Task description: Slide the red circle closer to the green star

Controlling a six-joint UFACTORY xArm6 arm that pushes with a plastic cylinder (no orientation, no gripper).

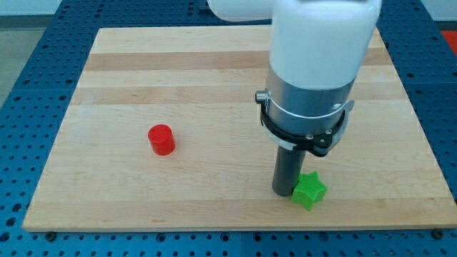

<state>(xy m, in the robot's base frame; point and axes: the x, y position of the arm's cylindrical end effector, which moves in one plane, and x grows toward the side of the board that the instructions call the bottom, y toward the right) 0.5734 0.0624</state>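
Observation:
The red circle (161,139) is a small red cylinder standing on the wooden board (214,78), left of centre. The green star (309,190) lies near the board's bottom edge, right of centre. My dark rod comes down from the white and silver arm body, and my tip (285,191) rests on the board just left of the green star, touching or almost touching it. The tip is far to the right of the red circle and a little below it in the view.
The board lies on a blue perforated table (28,71) that shows on all sides. The large arm body (314,71) hides part of the board's upper right.

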